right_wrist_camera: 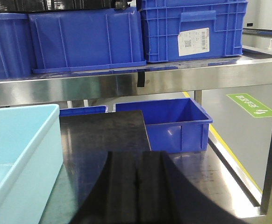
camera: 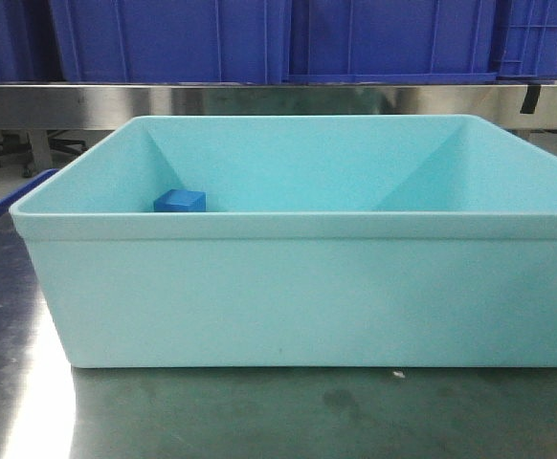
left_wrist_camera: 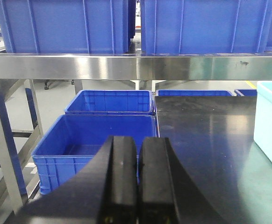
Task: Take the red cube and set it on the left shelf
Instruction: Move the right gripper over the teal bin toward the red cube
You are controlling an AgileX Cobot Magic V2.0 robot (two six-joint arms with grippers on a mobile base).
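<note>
Since no grasp has begun, left pincer and right pincer hang pressed together and empty beside the tub, whose near wall perhaps hides the unseen red cube, the shelf lining the far edge of the table.

A pale teal tub stands on the steel worktop, to the right of the left hand and to the left of the right hand. Inside it, a small blue cube lies on the side nearer the left hand.
</note>
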